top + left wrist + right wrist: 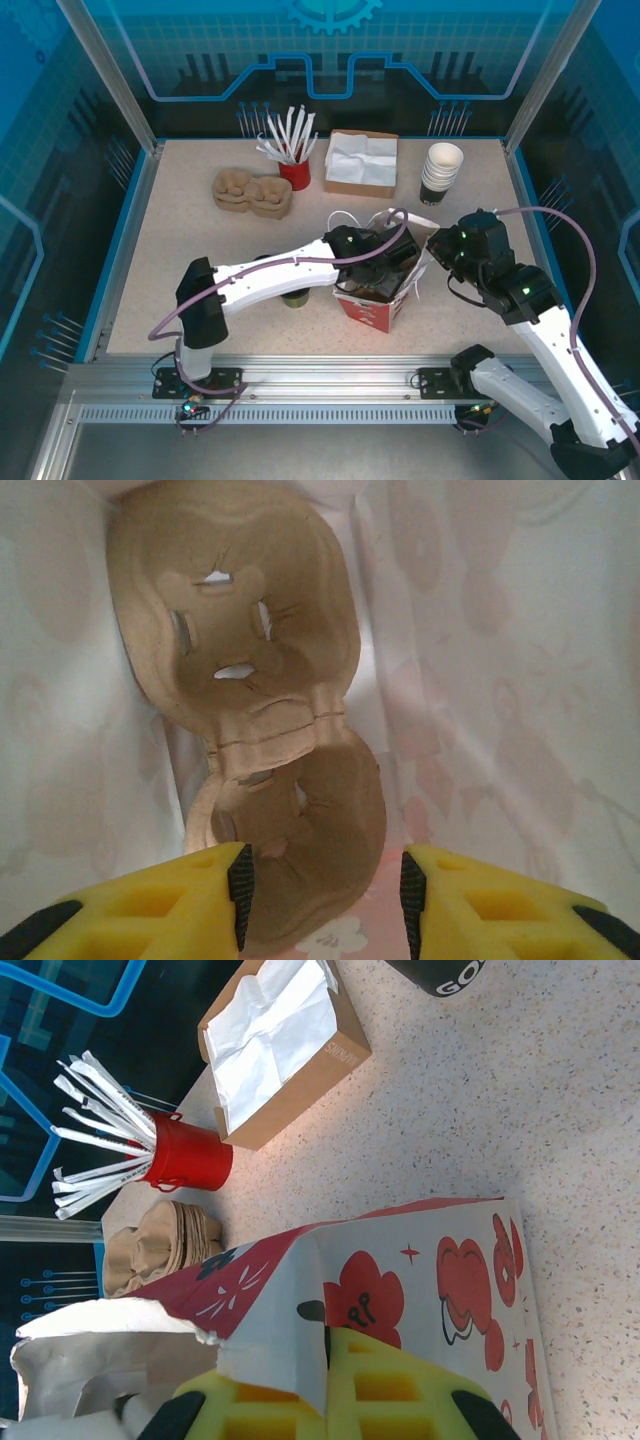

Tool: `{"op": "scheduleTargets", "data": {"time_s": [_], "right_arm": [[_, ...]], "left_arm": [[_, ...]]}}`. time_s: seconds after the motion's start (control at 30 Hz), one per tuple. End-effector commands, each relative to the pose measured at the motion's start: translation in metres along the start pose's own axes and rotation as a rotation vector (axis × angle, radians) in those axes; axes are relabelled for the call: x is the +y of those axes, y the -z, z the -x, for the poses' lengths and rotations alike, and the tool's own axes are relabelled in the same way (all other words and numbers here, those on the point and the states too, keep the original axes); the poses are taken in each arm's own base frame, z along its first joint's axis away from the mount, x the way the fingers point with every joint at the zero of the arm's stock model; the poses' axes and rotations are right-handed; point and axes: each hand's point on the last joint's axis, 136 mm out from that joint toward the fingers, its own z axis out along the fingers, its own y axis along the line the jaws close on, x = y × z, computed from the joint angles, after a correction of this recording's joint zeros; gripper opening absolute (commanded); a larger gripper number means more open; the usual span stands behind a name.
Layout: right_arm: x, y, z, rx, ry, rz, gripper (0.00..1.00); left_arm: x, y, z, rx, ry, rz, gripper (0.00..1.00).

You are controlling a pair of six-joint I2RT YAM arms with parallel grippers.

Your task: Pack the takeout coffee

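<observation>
While pinning the rim of the bag (372, 308) at its 3 o'clock side with the right end effector (325, 1370), clamped on the paper, reaches down inside with the left end effector (323, 875). Holds its yellow fingers (150, 910) apart there, gripping nothing, above a carrier (270, 680) lying in the bottom of the bag.

Leaves the coffee (293, 297) standing on the desk (180, 260), just beside the bag at 9 o'clock and half hidden under the left arm.

Looks like the carrier-seating step, with the coffee not yet packed. Calls next for lifting the left arm straight out of the bag without snagging the paper, then swinging to 9 o'clock. Calls after that for closing on the coffee's sides and lowering it upright into a well of the carrier. Needs the right clamp kept on so that the mouth does not fold shut.

Reads "GO" in white on a dark cup (440, 970) at 12 o'clock in the right wrist view, the rest cut off. Finds print on the side of the napkin box (290, 1050), too small to make out. Shows red flower and heart prints on the bag, with no legible words.
</observation>
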Motion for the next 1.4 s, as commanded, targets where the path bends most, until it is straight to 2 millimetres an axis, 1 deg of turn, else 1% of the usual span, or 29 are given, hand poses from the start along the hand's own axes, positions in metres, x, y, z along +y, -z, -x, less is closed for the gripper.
{"op": "scheduleTargets", "data": {"time_s": [0.0, 0.23, 0.53, 0.93, 1.37], "right_arm": [[-0.001, 0.001, -0.004, 0.004, -0.016, 0.008, 0.00], [-0.004, -0.002, -0.009, 0.019, -0.018, 0.010, 0.00], [-0.006, -0.001, -0.010, 0.021, -0.009, 0.014, 0.00], [0.002, -0.001, -0.013, 0.037, 0.036, 0.056, 0.00], [0.006, -0.004, -0.017, 0.050, 0.070, 0.076, 0.00]], "left_arm": [[0.001, -0.019, -0.010, 0.050, 0.039, -0.005, 0.44], [0.007, -0.043, -0.022, 0.100, 0.080, -0.012, 0.44], [0.016, -0.067, -0.036, 0.156, 0.113, 0.010, 0.44], [0.021, -0.091, -0.049, 0.209, 0.141, 0.011, 0.44], [0.026, -0.118, -0.063, 0.258, 0.158, 0.004, 0.44]]}}
